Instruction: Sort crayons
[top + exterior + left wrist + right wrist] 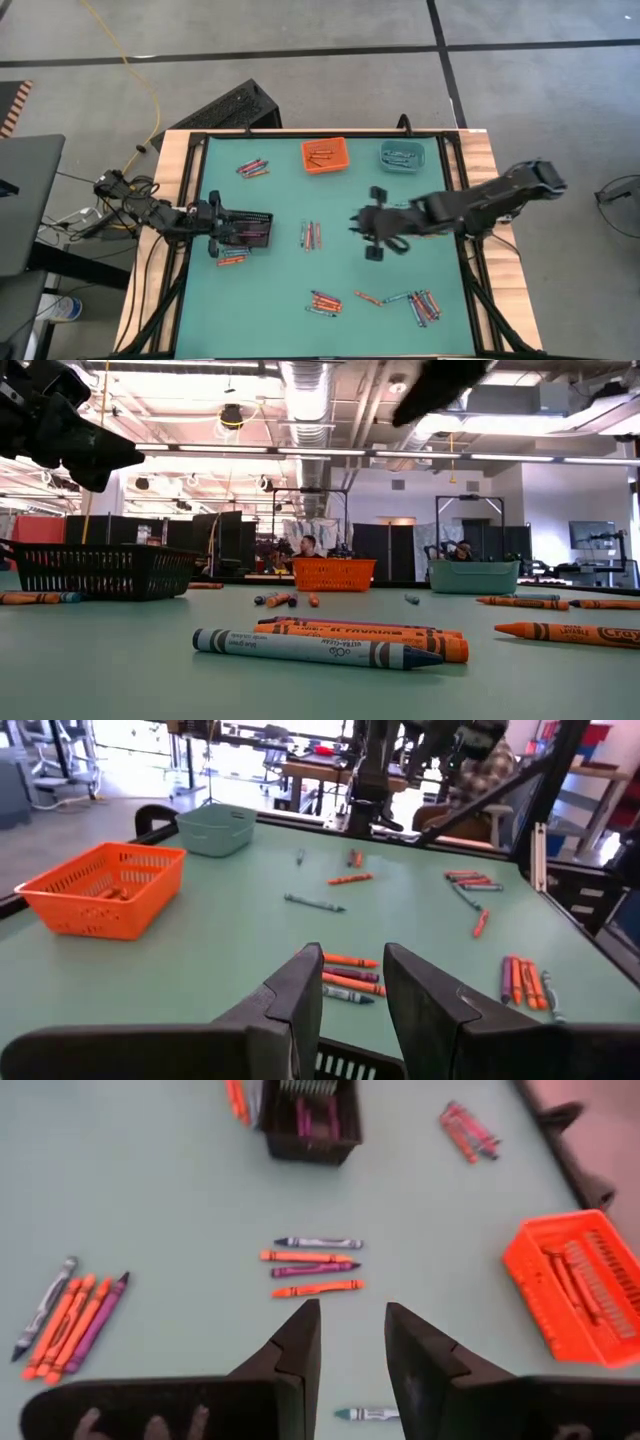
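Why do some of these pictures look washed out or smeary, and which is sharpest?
Low view: ceiling strip lights glare, and the dark left arm overhead is only a silhouette; the grey-blue paper-wrapped crayon nearest is crisp. Right wrist view: the orange plastic basket is soft. Left wrist view: bright background washes out.

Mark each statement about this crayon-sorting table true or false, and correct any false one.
1. The orange bin holds some crayons. True.
2. The black bin sits below the left gripper. True.
3. The right gripper is clamped on a crayon. False: its fingers are apart with nothing between them, above the mat.
4. The teal bin stands on the left arm's side of the orange bin. False: it stands on the right arm's side.
5. A group of four crayons lies on the mat between the two grippers. True.
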Robot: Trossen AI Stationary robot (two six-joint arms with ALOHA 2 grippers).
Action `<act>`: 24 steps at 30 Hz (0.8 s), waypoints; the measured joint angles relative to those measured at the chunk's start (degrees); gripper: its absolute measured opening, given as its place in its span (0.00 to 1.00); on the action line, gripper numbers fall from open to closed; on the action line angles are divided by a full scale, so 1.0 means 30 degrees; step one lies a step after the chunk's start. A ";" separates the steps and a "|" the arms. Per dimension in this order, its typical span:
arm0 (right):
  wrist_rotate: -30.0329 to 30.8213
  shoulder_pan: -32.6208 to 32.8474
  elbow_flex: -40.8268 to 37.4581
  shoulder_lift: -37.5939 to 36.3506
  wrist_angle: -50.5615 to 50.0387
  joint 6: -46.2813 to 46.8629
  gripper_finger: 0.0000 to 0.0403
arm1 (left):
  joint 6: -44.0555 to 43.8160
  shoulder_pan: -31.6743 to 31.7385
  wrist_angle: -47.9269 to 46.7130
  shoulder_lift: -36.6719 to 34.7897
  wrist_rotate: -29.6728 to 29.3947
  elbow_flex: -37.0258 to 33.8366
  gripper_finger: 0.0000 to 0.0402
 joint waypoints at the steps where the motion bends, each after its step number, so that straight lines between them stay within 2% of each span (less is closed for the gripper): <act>1: 0.0425 0.0314 -0.1246 -0.0780 0.0959 0.0213 0.27 | -0.0088 0.0000 0.0003 -0.0005 -0.0013 0.0000 0.24; 5: 0.0933 0.1312 -0.5470 -0.3451 0.4144 0.0796 0.27 | -0.0961 0.0000 0.0043 -0.0005 -0.0020 -0.0007 0.24; 8: 0.1212 0.1745 -0.7753 -0.4979 0.5355 0.1718 0.27 | -0.1353 0.0000 0.0335 0.0005 -0.0112 -0.0043 0.24; 14: 0.3820 0.2126 -1.0534 -0.6747 0.7643 0.1852 0.26 | -0.0835 0.1046 0.0441 0.1141 -0.1690 0.1153 0.24; 19: 0.4972 0.1789 -1.1784 -0.6967 0.9994 0.0149 0.26 | -0.1886 0.3349 -0.2032 0.4246 -0.1321 0.3681 0.24; 24: 0.4960 0.1152 -1.1915 -0.6801 1.1098 -0.2306 0.26 | -0.3305 0.7209 -0.5648 0.8785 -0.0668 0.6561 0.24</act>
